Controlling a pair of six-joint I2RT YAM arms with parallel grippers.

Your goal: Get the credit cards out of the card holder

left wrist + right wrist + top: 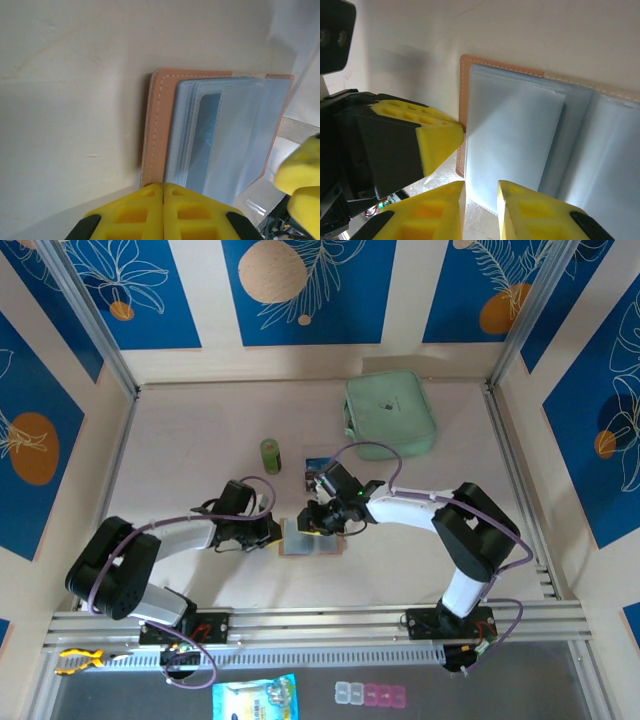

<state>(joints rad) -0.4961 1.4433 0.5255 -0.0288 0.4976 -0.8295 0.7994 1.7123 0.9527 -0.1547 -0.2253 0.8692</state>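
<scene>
**Card Removal: Pin the Holder, Pinch the Card, Draw It Out**

The card holder (312, 543) lies open on the table, midway between the side edges and nearer the near edge. Its left border is pinned by the left gripper (163, 192), fingers pressed together. The right gripper (481, 187) is poised over the front pocket, fingers narrowly parted, nothing clamped. Only the card's edge should be pinched, then drawn straight along the pocket with the holder pinned.

Count:
- one holder
- one blue card (206, 135) seen pocketed
- one card (318, 468) lying out, toward the far edge
- one pouch (390, 412)
- one green tube (271, 456)
</scene>
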